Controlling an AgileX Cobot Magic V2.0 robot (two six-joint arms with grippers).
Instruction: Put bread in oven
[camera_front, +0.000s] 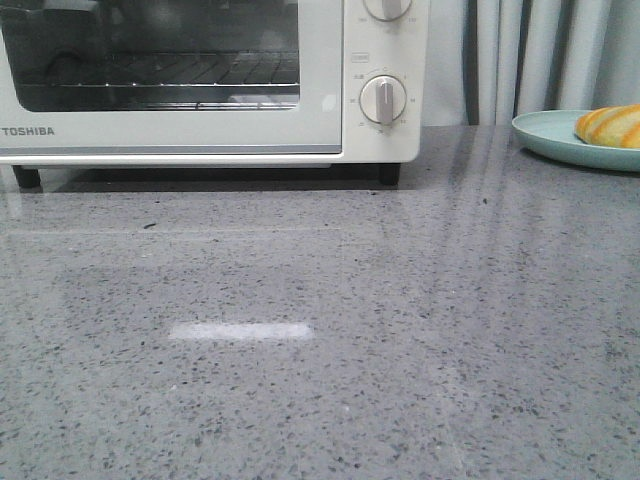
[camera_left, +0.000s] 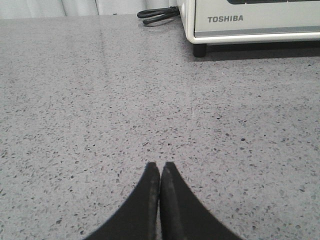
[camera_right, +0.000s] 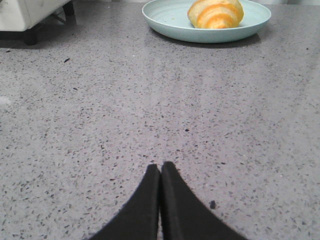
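Reading "TOSHIBA" on oven (camera_front: 200, 130) door; knob markings illegible.

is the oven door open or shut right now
Shut: the oven door stands flush against its front, the wire rack visible only through the glass window.

bread (camera_front: 611, 125): orange-striped, on plate | oven (camera_front: 200, 80): white, door closed

Soft, even light; a bright rectangular glare streak (camera_front: 240, 331) shines on the speckled counter (camera_front: 420, 330). Dark shadow pools beneath the oven (camera_front: 200, 120). Frames slightly soft and grainy.
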